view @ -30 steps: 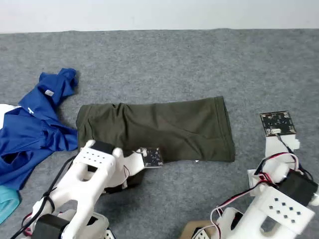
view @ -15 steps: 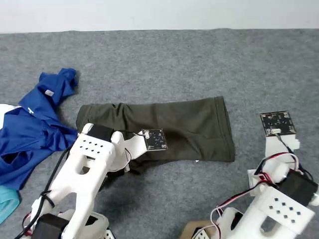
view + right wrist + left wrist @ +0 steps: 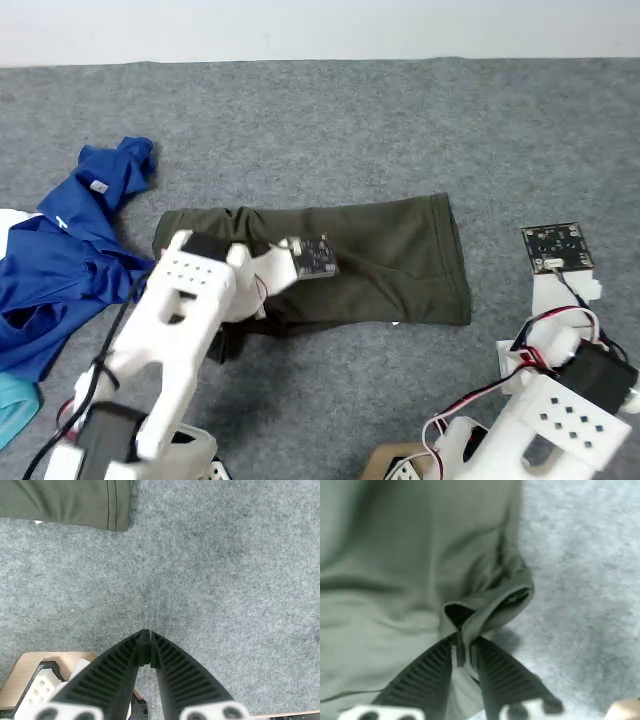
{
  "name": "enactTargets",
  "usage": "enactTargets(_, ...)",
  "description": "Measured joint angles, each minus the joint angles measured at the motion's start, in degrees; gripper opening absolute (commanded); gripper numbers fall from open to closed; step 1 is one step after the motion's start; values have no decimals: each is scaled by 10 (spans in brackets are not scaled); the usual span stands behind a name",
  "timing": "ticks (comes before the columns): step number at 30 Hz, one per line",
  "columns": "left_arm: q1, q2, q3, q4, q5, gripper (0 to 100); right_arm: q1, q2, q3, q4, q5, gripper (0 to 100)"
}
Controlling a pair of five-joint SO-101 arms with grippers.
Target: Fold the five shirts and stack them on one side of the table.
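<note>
The olive shirt (image 3: 385,260) lies folded in a long, wrinkled band across mid-table; a fold of its near edge is pinched in the left gripper (image 3: 464,645); the blue shirt (image 3: 70,255) lies crumpled beside its left end; teal cloth (image 3: 12,405) sits nearer, at the edge.

The left arm (image 3: 185,310) reaches over the near left part of the olive shirt (image 3: 390,255), with its wrist bent down toward the cloth. The left gripper (image 3: 465,647) has its fingers pinched on a raised fold of this shirt. The right arm (image 3: 560,400) sits folded low, beyond the shirt's right end. The right gripper (image 3: 145,636) points down, well apart from the shirt, with its fingertips touching each other.
</note>
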Motion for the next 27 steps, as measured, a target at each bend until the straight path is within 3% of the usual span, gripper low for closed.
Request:
enactTargets(10,-27,142,-149,11,0,5,0,0,0,0,0,9)
enactTargets(14,-27,182,-179,11,0,12,0,0,0,0,0,9)
enactTargets(19,-28,226,-205,12,0,100,0,0,0,0,0,9)
enactTargets(27,-31,239,-240,12,0,104,0,0,0,0,0,9)
